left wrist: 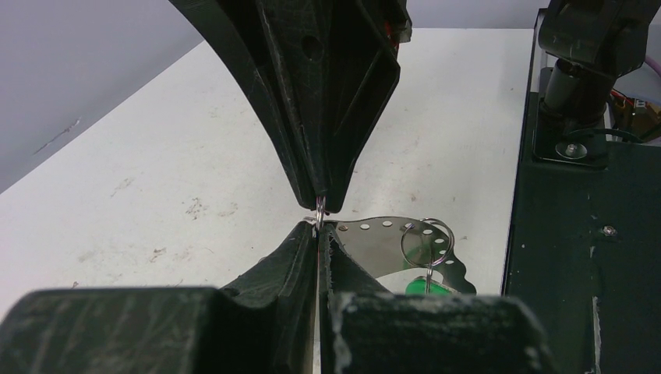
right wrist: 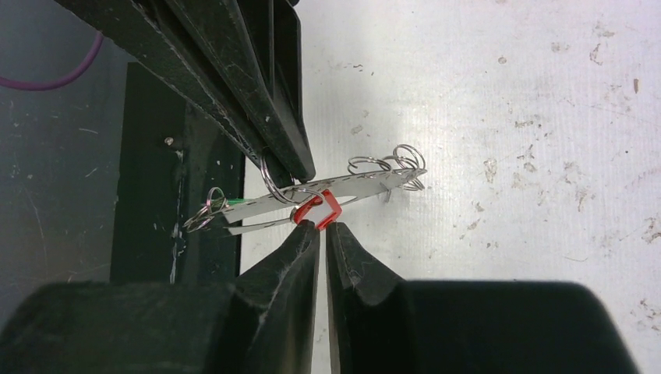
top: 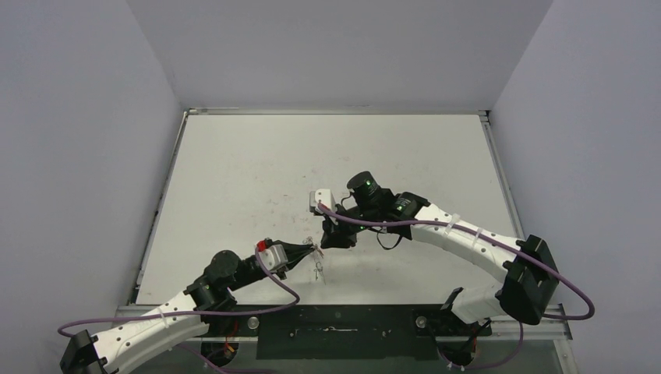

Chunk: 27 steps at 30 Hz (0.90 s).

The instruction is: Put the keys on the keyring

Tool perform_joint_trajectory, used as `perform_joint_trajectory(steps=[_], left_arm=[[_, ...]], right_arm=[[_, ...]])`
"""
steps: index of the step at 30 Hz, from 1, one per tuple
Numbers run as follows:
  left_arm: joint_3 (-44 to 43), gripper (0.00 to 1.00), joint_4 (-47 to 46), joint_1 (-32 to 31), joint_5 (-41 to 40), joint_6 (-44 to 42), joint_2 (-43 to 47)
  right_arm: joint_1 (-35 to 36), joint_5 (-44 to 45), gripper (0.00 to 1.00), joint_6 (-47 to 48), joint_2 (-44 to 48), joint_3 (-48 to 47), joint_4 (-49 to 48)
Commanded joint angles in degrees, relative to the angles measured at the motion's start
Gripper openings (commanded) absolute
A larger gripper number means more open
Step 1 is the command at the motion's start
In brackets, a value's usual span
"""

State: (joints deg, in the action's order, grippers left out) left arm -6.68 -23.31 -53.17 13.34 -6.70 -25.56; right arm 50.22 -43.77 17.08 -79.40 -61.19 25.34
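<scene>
My left gripper (left wrist: 319, 230) is shut on a thin wire keyring (left wrist: 319, 207), held well above the table near its front edge. A silver perforated crescent plate (left wrist: 382, 238) hangs from the ring. It carries a small split ring (left wrist: 427, 241) with the green-tagged key (left wrist: 425, 287). My right gripper (right wrist: 320, 226) meets the left one tip to tip (top: 321, 243). Its fingers stand a hair apart, nipping the red tag (right wrist: 318, 209) of the other key at their very tips. Several small rings (right wrist: 390, 162) sit along the plate's edge. A key (top: 318, 269) dangles below both grippers.
The white table (top: 312, 156) is scuffed and enclosed by grey walls on three sides. A black base plate (left wrist: 577, 249) runs along the near edge, right beside the grippers, with the right arm's base (left wrist: 581, 70) mounted on it.
</scene>
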Motion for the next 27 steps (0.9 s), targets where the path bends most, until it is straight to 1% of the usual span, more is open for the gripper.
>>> perform_joint_trajectory(steps=[1, 2, 4, 5, 6, 7, 9, 10, 11, 15, 20, 27], left_arm=[[-1.63, 0.00, -3.59, 0.08, 0.15, -0.21, 0.93], [-1.70, 0.00, -3.32, 0.08, 0.11, -0.24, 0.99], [-1.67, 0.00, -2.88, 0.06, 0.10, -0.24, 1.24], [-1.67, 0.00, -2.72, 0.08, 0.02, -0.24, 1.44], [-1.72, 0.00, -2.39, 0.04, 0.06, -0.28, 1.64], [-1.75, 0.00, -2.11, 0.08, -0.06, -0.31, 1.87], [-1.84, 0.00, -1.29, 0.08, -0.26, -0.39, 2.52], [-1.94, 0.00, -0.77, 0.08, -0.25, -0.42, 2.86], [-2.01, 0.00, -0.28, 0.08, -0.33, -0.52, 3.36], [-2.54, 0.00, 2.33, 0.08, -0.67, -0.80, 5.00], [-3.22, 0.00, 5.32, 0.08, -0.90, -1.03, 7.05], [-4.55, 0.00, 8.25, 0.08, -0.84, -1.23, 7.44]], right_arm=[[-0.83, 1.72, 0.13, -1.19, 1.48, 0.32, -3.10], [-0.94, 1.75, 0.16, -1.48, 2.29, 0.76, -3.90], [-1.74, 1.68, 0.26, -2.47, 4.34, 1.98, -6.09], [-2.05, 1.67, 0.35, -3.09, 5.47, 2.73, -7.37], [-2.36, 1.79, 0.46, -3.85, 6.71, 3.51, -8.92], [-2.71, 1.96, 0.51, -4.61, 7.86, 4.42, -10.43], [-3.45, 2.32, 0.63, -5.99, 10.45, 6.23, -13.55], [-3.86, 2.61, 0.71, -6.86, 11.74, 7.30, -15.27], [-4.34, 2.94, 0.75, -7.83, 12.91, 8.30, -17.02], [-5.66, 4.58, 0.85, -10.97, 16.80, 12.19, -23.03], [-6.42, 6.37, 1.00, -12.96, 18.68, 14.12, -24.90], [-7.32, 6.80, 1.00, -14.91, 20.12, 16.91, -29.71]])
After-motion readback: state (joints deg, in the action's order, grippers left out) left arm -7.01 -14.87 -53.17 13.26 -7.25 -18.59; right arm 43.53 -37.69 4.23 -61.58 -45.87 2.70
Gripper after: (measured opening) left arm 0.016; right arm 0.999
